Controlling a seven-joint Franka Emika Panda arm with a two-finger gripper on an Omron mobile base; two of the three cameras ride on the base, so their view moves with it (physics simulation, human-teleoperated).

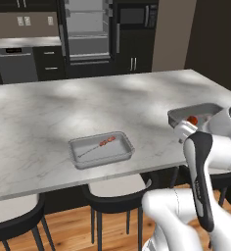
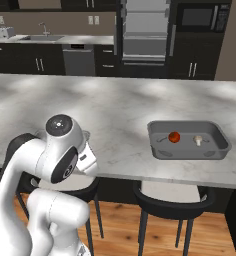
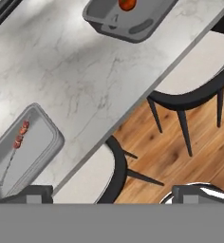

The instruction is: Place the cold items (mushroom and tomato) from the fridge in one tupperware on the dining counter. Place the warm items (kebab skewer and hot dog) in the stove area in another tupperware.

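Jointly visible across views: two grey tupperware trays on the marble dining counter point(image 1: 49, 108), well apart. Left base view: kebab skewer point(image 1: 100, 145) flat inside one tupperware point(image 1: 102, 149); right base view: one tomato point(image 2: 174, 136) and one mushroom point(image 2: 198, 140), near each other, inside the second tupperware point(image 2: 188, 140). Hand view: gripper point(image 3: 111, 193) above counter edge and two stools point(image 3: 190, 71), fingertips point(image 3: 34, 193) spread wide, holding nothing.

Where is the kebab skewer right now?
The kebab skewer lies inside the left tupperware on the dining counter, alone, left of the tupperware holding the tomato and mushroom.
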